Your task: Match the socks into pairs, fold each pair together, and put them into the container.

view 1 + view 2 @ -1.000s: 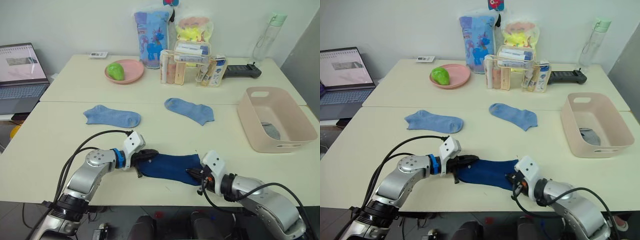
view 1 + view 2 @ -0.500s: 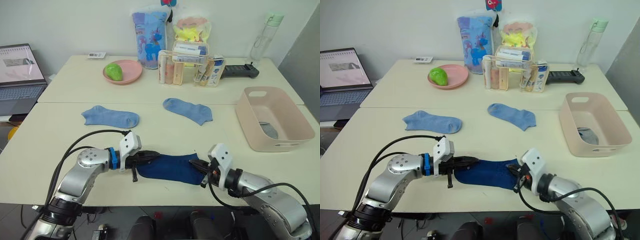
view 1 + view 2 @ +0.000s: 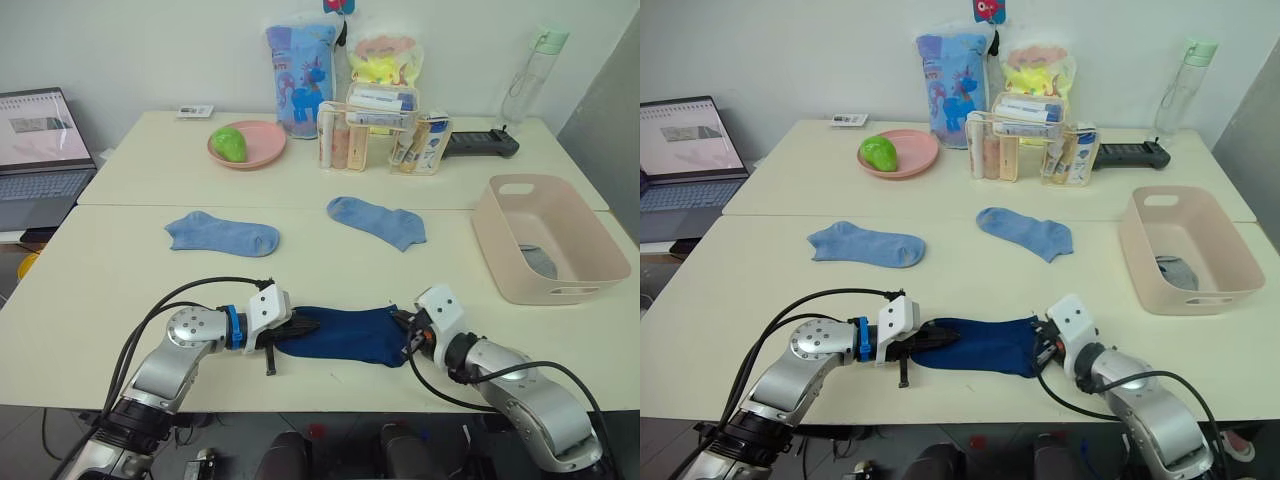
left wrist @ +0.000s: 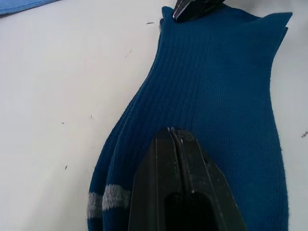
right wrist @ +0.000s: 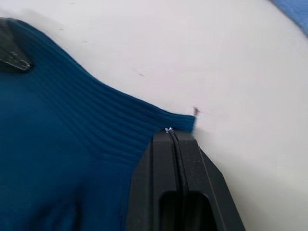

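Observation:
A dark navy sock (image 3: 345, 335) lies flat near the table's front edge, with a grey stripe near its left end. My left gripper (image 3: 308, 328) is shut on its left end, fingers pressed together over the ribbed fabric (image 4: 216, 86). My right gripper (image 3: 403, 323) is shut on the sock's right edge, pinching a corner of the fabric (image 5: 48, 144). Two light blue socks lie apart further back, one at the left (image 3: 222, 233) and one in the middle (image 3: 378, 220). The pale pink container (image 3: 590, 235) stands at the right with a grey sock (image 3: 541, 261) inside.
A pink plate (image 3: 262, 150) with a green object, a clear organiser (image 3: 385, 128), colourful packets, a black device (image 3: 482, 143) and a bottle (image 3: 527, 75) line the back. A laptop (image 3: 40, 150) sits at the far left. A seam between two tabletops crosses behind the light blue socks.
My right gripper has moved forward to the sock's far right corner. My left gripper stays on the sock's left end, its arm shifted slightly towards the front edge.

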### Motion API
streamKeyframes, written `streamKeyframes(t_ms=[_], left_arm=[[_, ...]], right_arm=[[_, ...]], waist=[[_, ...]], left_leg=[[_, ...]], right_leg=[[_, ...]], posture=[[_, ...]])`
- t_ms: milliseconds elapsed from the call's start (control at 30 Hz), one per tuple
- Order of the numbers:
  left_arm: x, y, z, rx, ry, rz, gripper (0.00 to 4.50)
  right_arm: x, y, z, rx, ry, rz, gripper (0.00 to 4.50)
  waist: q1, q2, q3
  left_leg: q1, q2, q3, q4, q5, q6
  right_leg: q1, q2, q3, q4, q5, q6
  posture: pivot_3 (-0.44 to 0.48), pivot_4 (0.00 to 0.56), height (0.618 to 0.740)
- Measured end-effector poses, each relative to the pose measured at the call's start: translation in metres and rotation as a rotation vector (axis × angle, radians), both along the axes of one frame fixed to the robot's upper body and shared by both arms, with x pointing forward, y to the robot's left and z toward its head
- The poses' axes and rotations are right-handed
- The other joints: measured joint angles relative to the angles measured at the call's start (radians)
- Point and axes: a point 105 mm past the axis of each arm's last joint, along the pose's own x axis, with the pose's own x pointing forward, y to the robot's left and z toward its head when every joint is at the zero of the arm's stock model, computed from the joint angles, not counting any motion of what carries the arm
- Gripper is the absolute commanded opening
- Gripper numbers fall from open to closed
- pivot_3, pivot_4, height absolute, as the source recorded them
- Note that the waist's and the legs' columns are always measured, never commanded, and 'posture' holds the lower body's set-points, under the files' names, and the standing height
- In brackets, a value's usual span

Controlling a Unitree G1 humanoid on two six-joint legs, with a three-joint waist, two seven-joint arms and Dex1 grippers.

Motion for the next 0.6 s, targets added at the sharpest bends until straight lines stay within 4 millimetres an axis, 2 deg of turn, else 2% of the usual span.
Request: streamKeyframes(t_ms=[67,167,267,333,467,600], left_arm=[[-0.001,-0.001,0.001,-0.014,0.006,-0.006,0.0],[-0.002,-0.007,0.005,-0.032,0.007,-0.039,0.0],[0.001,-0.019,0.016,-0.062,-0.021,-0.073,0.0],[0.004,-0.027,0.023,-0.074,-0.049,-0.098,0.0],[-0.001,-0.032,0.009,-0.046,-0.043,-0.132,0.0],[-0.004,-0.032,0.004,-0.045,-0.025,-0.133,0.0]], right_arm=[[-0.008,0.006,0.008,0.068,-0.007,0.044,0.04],[-0.019,0.018,0.031,0.162,-0.068,0.114,0.04],[-0.019,0.006,0.031,0.177,-0.056,0.06,0.63],[-0.018,-0.006,0.029,0.173,-0.048,0.012,1.28],[-0.015,-0.018,0.017,0.171,-0.006,-0.075,2.71],[-0.02,-0.018,0.007,0.169,0.036,-0.082,2.71]], waist=[[0.0,0.001,0.0],[-0.001,0.001,0.0],[0.004,0.0,0.001],[0.004,0.0,0.001],[-0.006,0.0,0.001],[-0.005,0.001,0.001]], left_leg=[[0.0,0.0,0.0,0.0,0.0,0.0],[0.0,0.0,0.0,0.0,0.0,0.0],[0.0,-0.001,-0.001,0.0,0.0,0.0],[0.0,-0.001,-0.001,0.0,0.0,0.0],[0.007,0.0,0.002,-0.004,0.0,0.0],[0.008,0.001,0.002,-0.005,0.0,0.0]], right_leg=[[0.0,0.0,0.0,0.0,0.0,0.0],[0.0,0.0,0.0,0.0,0.0,0.0],[0.002,0.0,-0.001,-0.002,0.0,0.0],[0.002,0.0,-0.001,-0.002,0.0,0.0],[0.004,0.001,0.001,-0.001,0.0,0.0],[0.005,0.001,0.001,-0.001,0.0,0.0]], posture=[[0.0,0.15,0.703],[0.0,0.15,0.703],[0.0,0.15,0.703],[0.0,0.15,0.703],[0.0,0.15,0.703],[0.0,0.15,0.703]])
